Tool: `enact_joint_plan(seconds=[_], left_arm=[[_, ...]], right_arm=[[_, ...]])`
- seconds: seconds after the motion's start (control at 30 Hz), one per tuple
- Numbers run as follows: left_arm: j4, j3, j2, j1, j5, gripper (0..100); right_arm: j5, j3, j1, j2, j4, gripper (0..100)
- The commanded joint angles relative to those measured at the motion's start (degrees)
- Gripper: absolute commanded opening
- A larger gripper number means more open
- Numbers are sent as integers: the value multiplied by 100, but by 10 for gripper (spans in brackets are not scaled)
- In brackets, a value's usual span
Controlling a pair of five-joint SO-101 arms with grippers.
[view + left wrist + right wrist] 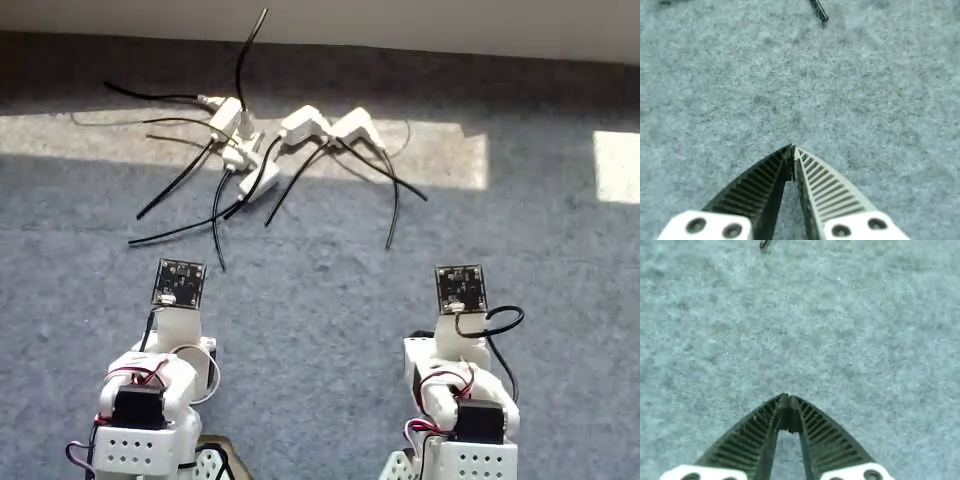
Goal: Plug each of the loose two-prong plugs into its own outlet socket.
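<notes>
High view: left arm (pixel 150 395), right arm (pixel 465 400) folded back (jaws together).

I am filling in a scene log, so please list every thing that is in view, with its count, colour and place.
plug and socket pieces: about five, white, clustered at the far side of the carpet in the sunlit strip; I cannot tell which are plugs and which are sockets.
cords: several, black, running out from the white pieces, some ends pointing toward the arms.
carpet: one, grey, covering the table.
arms: two, white, side by side at the near edge.
left gripper: one, one black finger and one white, shut, empty, over carpet.
right gripper: one, black fingers, shut, empty, over carpet.
</notes>
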Motion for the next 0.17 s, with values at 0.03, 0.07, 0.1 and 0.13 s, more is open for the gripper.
enact_joint_plan(seconds=[0.03,0.07,0.1,0.13], left_arm=[[44,84,-31,-48,26,8],[44,84,-31,-48,26,8],[44,84,-31,-48,26,8],[44,84,-31,-48,26,8]], right_arm=[[53,804,48,-13,22,6],[53,804,48,-13,22,6],[53,804,48,-13,22,6],[53,804,48,-13,22,6]])
